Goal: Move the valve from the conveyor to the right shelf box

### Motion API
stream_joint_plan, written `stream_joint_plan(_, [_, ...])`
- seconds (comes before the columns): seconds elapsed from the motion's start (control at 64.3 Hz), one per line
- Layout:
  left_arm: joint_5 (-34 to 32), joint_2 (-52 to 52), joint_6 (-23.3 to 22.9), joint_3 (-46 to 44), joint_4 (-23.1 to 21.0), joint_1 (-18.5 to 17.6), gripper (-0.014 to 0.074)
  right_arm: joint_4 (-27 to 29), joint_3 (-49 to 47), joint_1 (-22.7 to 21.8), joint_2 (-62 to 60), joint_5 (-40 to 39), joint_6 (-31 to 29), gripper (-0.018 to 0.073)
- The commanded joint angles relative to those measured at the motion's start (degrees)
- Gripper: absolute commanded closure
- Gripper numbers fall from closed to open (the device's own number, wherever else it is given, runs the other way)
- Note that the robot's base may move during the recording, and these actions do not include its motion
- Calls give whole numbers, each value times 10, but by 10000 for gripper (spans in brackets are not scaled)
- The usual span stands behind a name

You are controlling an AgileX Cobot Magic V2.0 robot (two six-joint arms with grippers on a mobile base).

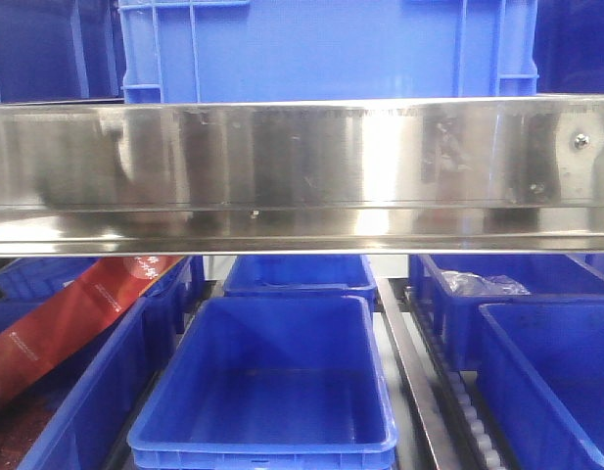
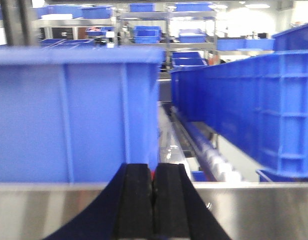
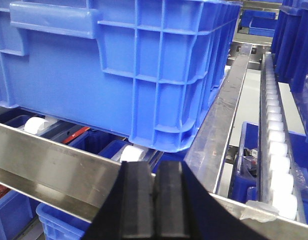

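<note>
No valve shows in any view. Neither gripper appears in the front view. My left gripper [image 2: 153,172] is shut, its black fingers pressed together at a steel shelf rail [image 2: 39,210], facing a big blue crate [image 2: 74,115]. A tiny red speck shows in the slit between the fingers; I cannot tell what it is. My right gripper [image 3: 154,170] is shut with nothing between its fingers, over a steel rail [image 3: 49,160] below another blue crate [image 3: 144,65]. Blue shelf boxes [image 1: 551,382] stand at the right in the front view.
A broad steel shelf rail [image 1: 302,166] crosses the front view under a large blue crate [image 1: 321,49]. Below sit an empty blue box [image 1: 267,382], a box holding a clear bag [image 1: 483,284], and a red package [image 1: 76,313] at left. White roller tracks [image 3: 276,145] run along the shelf.
</note>
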Motion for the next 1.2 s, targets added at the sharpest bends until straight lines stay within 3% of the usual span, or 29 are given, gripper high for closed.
stream_joint_plan(0.0, [-9, -30, -10, 32, 6, 12, 707, -5, 1, -1, -4, -14, -3, 713])
stream_joint_plan(0.093, [-20, -34, -10, 70, 6, 17, 707, -5, 1, -1, -4, -14, -3, 713])
stream_joint_plan(0.171, [-70, -34, -10, 83, 6, 18, 707, -5, 1, -1, -4, -14, -3, 713])
stream_joint_plan(0.28, [-32, -34, -10, 83, 10, 18, 707, -5, 1, -1, -4, -14, -3, 713])
stream_joint_plan(1.182, [-52, -34, -10, 83, 10, 18, 707, -5, 1, -1, -4, -20, -3, 713])
